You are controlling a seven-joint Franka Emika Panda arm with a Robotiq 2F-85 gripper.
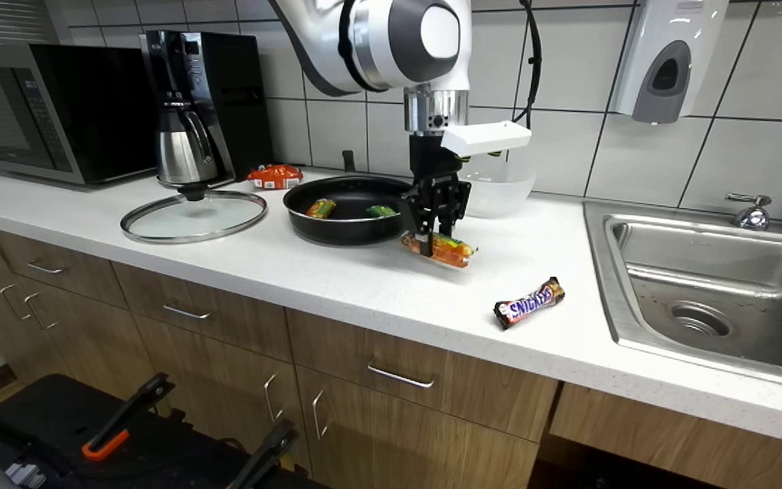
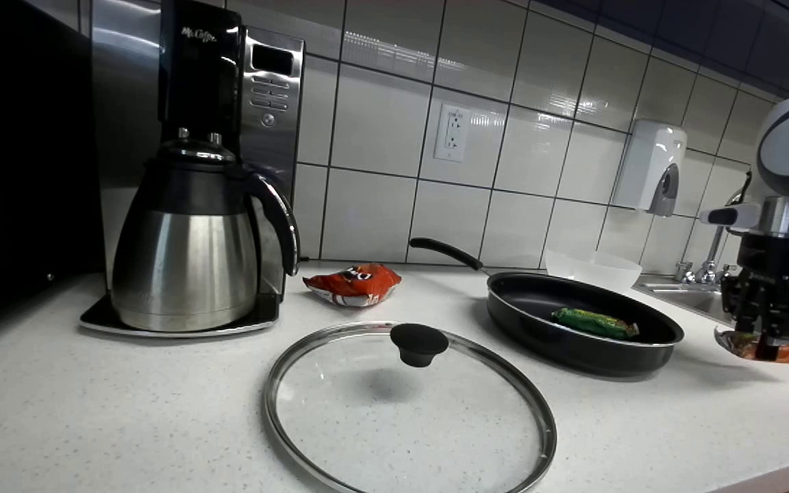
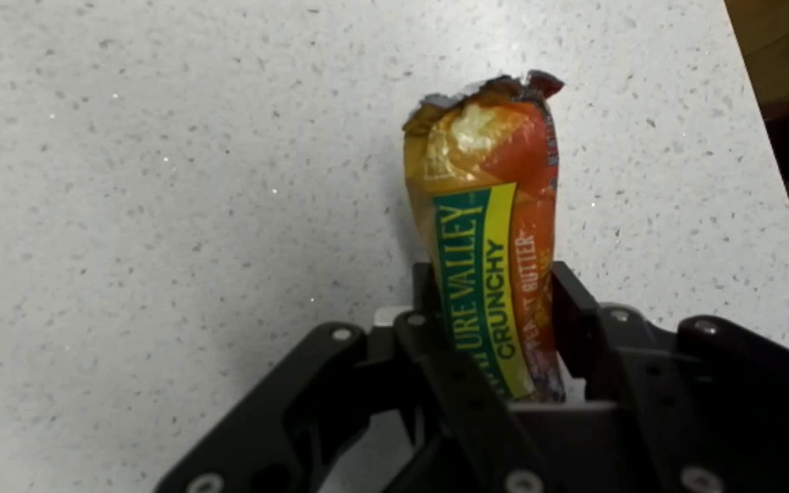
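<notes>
Right of centre in the wrist view, the fingers [image 3: 572, 308] pinch a Nature Valley Crunchy bar [image 3: 490, 253] (seemingly off the countertop [image 3: 196, 171]); gripping looks done, release not. In an exterior view, wrapped snacks [image 1: 321, 208] lie in the central frying pan [image 1: 347, 234], a Snickers bar [image 1: 530, 303] lower right.

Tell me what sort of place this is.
It looks like a kitchen or a break-room kitchenette; I can't tell whether it's in a home or an office. A metal sink, a coffee maker with its carafe and a microwave point to it.
</notes>
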